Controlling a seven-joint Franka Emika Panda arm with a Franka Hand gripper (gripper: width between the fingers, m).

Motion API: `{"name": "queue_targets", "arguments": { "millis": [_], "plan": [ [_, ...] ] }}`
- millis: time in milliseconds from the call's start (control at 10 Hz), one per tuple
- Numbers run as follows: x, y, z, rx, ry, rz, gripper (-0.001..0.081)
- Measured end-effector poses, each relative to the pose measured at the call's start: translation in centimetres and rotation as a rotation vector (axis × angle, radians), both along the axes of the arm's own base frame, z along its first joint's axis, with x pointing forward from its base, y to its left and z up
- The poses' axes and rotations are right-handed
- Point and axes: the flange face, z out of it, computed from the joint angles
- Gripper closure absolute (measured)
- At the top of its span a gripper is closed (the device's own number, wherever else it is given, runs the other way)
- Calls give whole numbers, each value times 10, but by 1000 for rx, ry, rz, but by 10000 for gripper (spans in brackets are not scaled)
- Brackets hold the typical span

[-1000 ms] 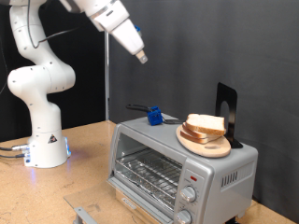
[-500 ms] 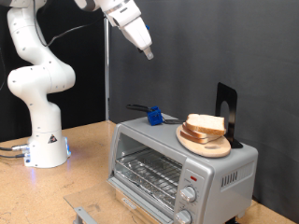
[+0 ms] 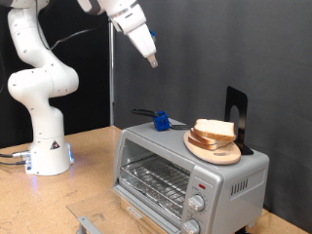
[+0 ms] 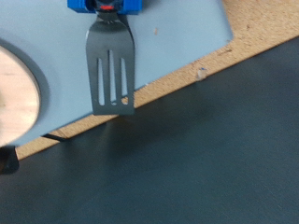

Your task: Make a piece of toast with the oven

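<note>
Exterior view: the gripper (image 3: 151, 60) is held high above the oven (image 3: 190, 177), angled down to the right, nothing gripped; whether the fingers are apart can't be told. The slices of bread are stacked on a wooden plate (image 3: 212, 150) on the oven's top right.

Wrist view: a slotted spatula (image 4: 110, 67) and part of the wooden plate on the oven top are seen, no fingers.

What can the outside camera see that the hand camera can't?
Only the exterior view shows the gripper high in the air, the robot's white arm, the oven door and knobs, and the bread slices. Only the wrist view shows the slots in the spatula close up. Both show the oven's top, the spatula with its blue holder, and the wooden plate.
</note>
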Motion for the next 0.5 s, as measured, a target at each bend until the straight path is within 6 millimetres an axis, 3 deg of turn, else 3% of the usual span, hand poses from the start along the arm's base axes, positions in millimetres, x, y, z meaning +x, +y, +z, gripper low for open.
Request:
{"name": "queue_targets", "arguments": {
  "millis": [500],
  "plan": [
    [-1,15,-50,-45,-40,-77,124]
  ]
}}
